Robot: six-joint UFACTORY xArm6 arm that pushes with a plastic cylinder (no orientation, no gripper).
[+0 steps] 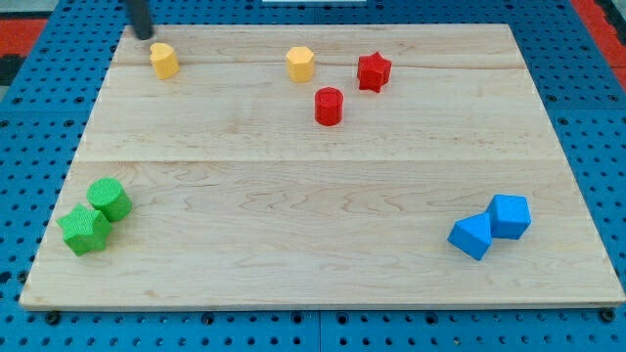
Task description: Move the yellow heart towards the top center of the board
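board (323, 196) | yellow heart (163, 60), yellow hexagon (300, 64) | red star (373, 70), red cylinder (329, 106) | green star (86, 230), green cylinder (110, 198) | two blue blocks (491, 226)

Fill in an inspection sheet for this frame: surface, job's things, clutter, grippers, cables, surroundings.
Surface: wooden board, flat, pale planks.
Job's things: two yellow blocks near the view's top; one is a heart, the other a hexagon. One yellow block at the top left, the other yellow block near the top centre.
Clutter: red star and red cylinder right of centre top; green cylinder touching green star at bottom left; two blue blocks touching at bottom right.
Grippers: my tip sits just up-left of the left yellow block.
Cables: nothing seen.
Surroundings: blue pegboard around the board.
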